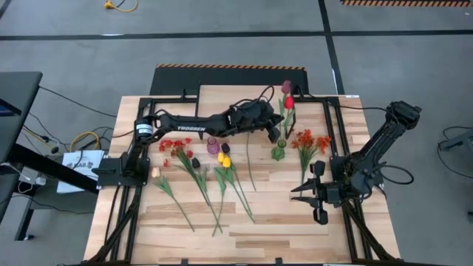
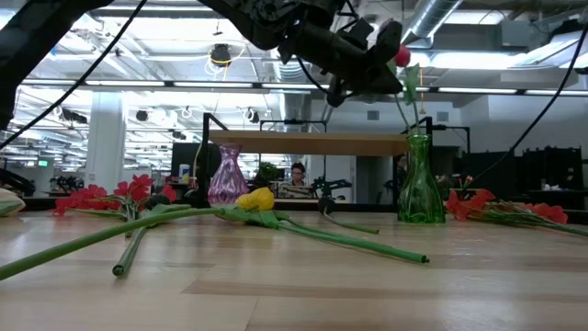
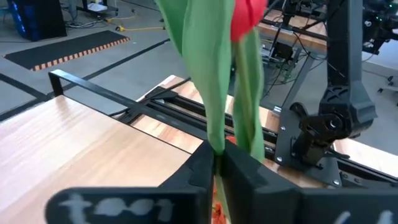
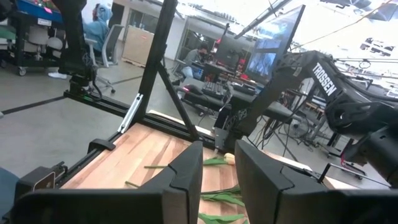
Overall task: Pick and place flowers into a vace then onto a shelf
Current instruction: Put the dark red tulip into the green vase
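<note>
A red tulip (image 1: 289, 102) stands in the green glass vase (image 2: 421, 193), beside a maroon tulip head (image 1: 286, 87). My left gripper (image 3: 217, 163) reaches over the vase from the table's left and is shut on the red tulip below its head (image 2: 401, 55). The shelf (image 2: 312, 142), a light-wood board on black legs, stands behind the vases at the far side (image 1: 229, 96). My right gripper (image 4: 219, 171) waits at the table's right, near the front (image 1: 314, 196); it is open, with nothing between its fingers. My left gripper pinches the red tulip's green stem and leaves (image 3: 221, 144) between its two fingers, a little below the head. The fingers come nearly level from the table's left and lie across the stem. The tulip stands roughly upright, its lower stem (image 2: 413, 115) running down into the green vase.
A purple vase (image 1: 213, 145) stands left of the green one. Loose flowers lie across the table's middle (image 1: 222, 177): red, yellow and dark heads on long stems. Orange-red sprays (image 1: 310, 140) lie right of the green vase. A person (image 2: 299, 175) sits in the room beyond.
</note>
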Controlling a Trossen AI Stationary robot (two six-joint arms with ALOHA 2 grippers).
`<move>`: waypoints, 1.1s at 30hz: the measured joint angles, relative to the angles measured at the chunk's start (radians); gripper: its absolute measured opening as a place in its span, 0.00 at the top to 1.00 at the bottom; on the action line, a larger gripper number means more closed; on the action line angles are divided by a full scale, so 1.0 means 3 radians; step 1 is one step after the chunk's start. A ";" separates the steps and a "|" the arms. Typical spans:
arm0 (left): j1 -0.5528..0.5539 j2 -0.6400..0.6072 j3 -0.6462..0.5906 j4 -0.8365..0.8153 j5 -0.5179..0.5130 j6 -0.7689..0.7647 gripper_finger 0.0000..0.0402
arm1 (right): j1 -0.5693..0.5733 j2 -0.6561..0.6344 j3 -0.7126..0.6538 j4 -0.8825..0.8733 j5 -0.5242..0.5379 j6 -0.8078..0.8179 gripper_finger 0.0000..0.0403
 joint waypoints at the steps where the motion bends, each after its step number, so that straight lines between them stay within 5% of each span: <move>1: -0.0012 0.0000 0.0000 -0.0005 0.0000 0.0015 0.99 | 0.0000 0.0000 0.0000 0.0000 0.0000 0.0000 0.78; 26: -0.0110 0.0000 -0.0003 -0.0117 0.0004 0.0049 0.95 | -0.0001 0.0000 0.0000 0.0000 -0.0001 0.0000 0.78; 33: -0.0168 0.0000 -0.0003 -0.0116 0.0009 0.0054 0.84 | 0.0000 0.0000 0.0000 0.0000 -0.0001 0.0000 0.78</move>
